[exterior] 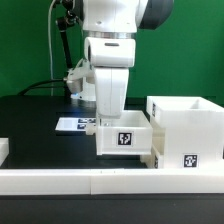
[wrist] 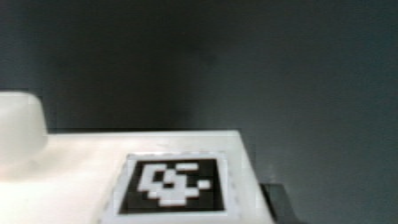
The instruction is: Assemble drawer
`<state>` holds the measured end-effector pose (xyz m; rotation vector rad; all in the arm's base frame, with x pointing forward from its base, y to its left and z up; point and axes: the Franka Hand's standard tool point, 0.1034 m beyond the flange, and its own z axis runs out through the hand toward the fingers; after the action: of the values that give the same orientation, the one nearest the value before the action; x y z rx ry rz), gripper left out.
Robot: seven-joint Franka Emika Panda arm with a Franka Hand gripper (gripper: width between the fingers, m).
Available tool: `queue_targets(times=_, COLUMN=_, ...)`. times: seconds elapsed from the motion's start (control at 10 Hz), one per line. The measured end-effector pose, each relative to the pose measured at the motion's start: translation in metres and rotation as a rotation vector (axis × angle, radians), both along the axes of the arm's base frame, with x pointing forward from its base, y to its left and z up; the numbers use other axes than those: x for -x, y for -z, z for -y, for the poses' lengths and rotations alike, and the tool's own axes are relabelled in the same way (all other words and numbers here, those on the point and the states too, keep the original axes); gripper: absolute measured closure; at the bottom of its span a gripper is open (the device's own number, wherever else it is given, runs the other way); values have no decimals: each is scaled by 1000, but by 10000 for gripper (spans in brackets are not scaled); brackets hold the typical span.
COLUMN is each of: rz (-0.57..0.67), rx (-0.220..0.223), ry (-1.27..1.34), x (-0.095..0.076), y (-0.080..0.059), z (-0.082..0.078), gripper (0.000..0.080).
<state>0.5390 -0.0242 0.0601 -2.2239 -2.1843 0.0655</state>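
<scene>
A small white open-top tray (exterior: 125, 138) with a marker tag on its front sits in the middle, against the left side of the tall white boxy shell (exterior: 186, 125). My gripper (exterior: 112, 122) reaches straight down onto the tray's wall; its fingers are mostly hidden by the hand. In the wrist view the tray's tagged white face (wrist: 173, 185) lies close between the jaws, and one dark fingertip (wrist: 276, 203) shows against its edge. The gripper looks shut on the tray. A second white piece (exterior: 3, 150) shows at the exterior view's left edge.
A long low white rail (exterior: 90, 181) runs across the front of the table. The marker board (exterior: 72, 125) lies flat behind the tray. A rounded white shape (wrist: 16, 130) shows in the wrist view beside the tray.
</scene>
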Motion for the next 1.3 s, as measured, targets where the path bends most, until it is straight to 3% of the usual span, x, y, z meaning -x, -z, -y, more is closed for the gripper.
queue_targets(times=0.3, rz=13, rx=-6, ry=-1, x=-1, y=1, z=-7, gripper=758)
queue_targets(times=1.3, rz=24, rx=-9, ry=-2, x=-3, y=2, z=-9, gripper=758)
